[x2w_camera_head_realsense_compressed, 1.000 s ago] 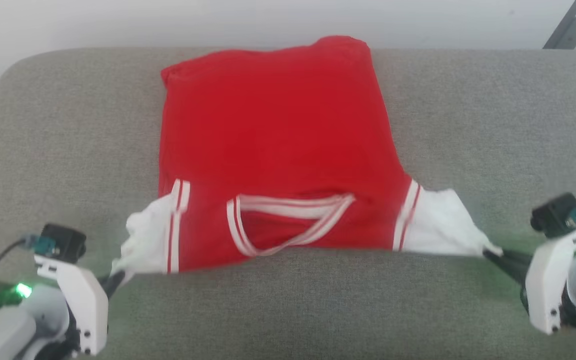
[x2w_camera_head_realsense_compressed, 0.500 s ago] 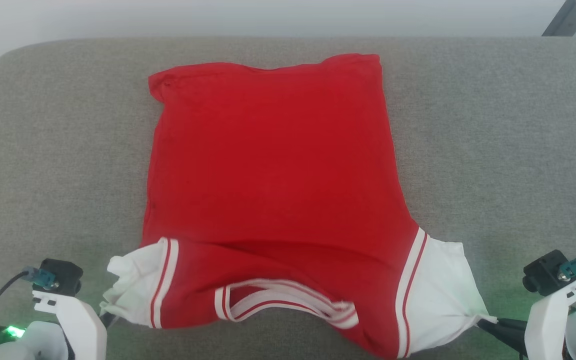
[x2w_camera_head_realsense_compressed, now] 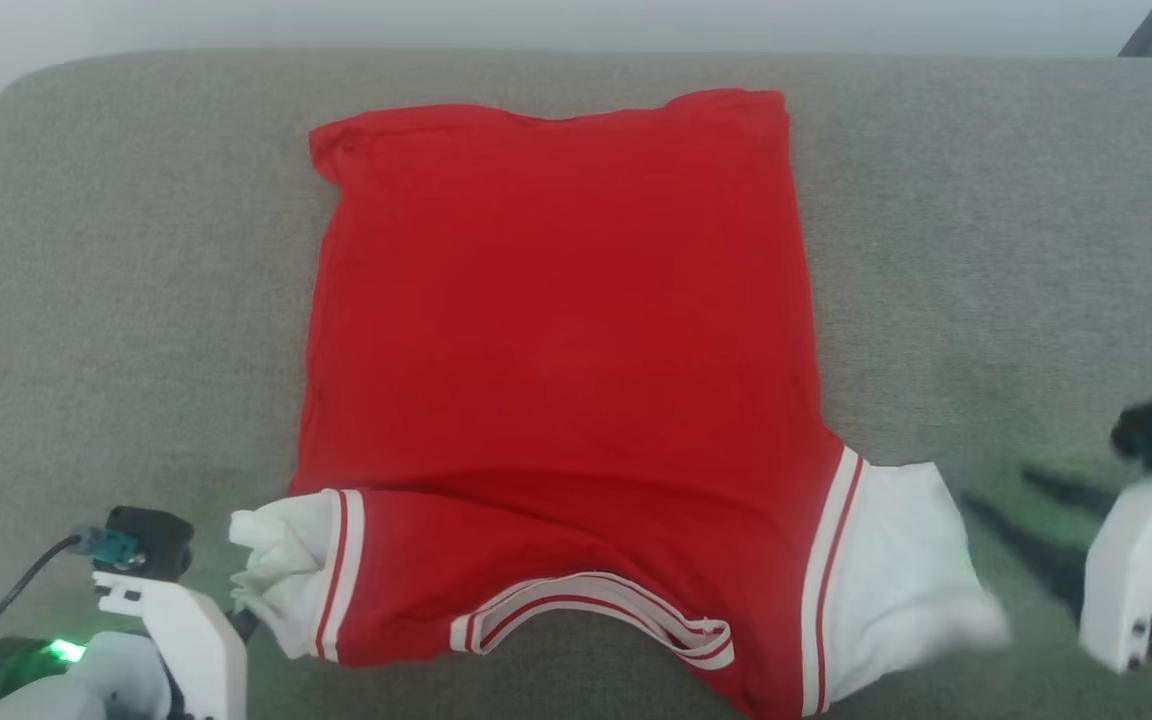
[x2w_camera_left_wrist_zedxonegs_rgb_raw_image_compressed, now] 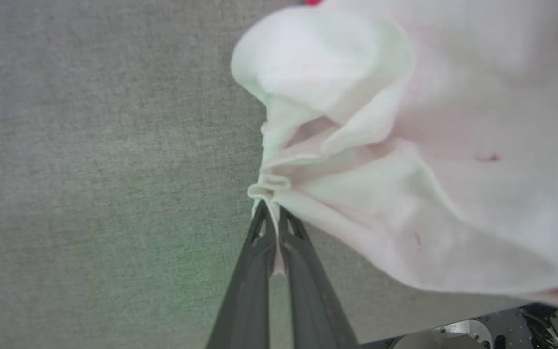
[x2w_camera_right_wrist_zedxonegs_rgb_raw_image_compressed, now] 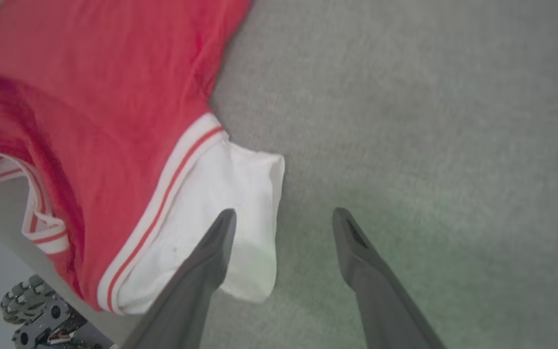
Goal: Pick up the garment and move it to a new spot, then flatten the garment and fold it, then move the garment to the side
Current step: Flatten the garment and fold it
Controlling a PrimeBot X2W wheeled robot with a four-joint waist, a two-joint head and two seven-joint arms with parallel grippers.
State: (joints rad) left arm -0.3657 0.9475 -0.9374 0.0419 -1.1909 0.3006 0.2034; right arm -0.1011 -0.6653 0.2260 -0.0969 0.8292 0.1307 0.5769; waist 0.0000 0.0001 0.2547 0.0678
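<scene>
While left gripper (x2w_camera_left_wrist_zedxonegs_rgb_raw_image_compressed: 272, 211) pinches garment (x2w_camera_head_realsense_compressed: 556, 330) by one white sleeve, right gripper (x2w_camera_right_wrist_zedxonegs_rgb_raw_image_compressed: 284, 213) hangs spread beside the other, over grey cushion (x2w_camera_head_realsense_compressed: 1016, 200).

Red garment (x2w_camera_head_realsense_compressed: 556, 330) on grey cushion (x2w_camera_head_realsense_compressed: 986, 200)

Red garment (x2w_camera_head_realsense_compressed: 566, 330) spread on the grey worktop (x2w_camera_head_realsense_compressed: 986, 200), one claw at each sleeve.
Its hem lies at the far side and its striped collar (x2w_camera_head_realsense_compressed: 596, 612) at the near edge, where the cloth runs out of view. The left claw (x2w_camera_head_realsense_compressed: 248, 622), low at the left, has its dark tip at the bunched white left sleeve (x2w_camera_head_realsense_compressed: 276, 570). The right claw (x2w_camera_head_realsense_compressed: 991, 483), blurred, has its fingers spread, near the flat white right sleeve (x2w_camera_head_realsense_compressed: 901, 560) but apart from it.
</scene>
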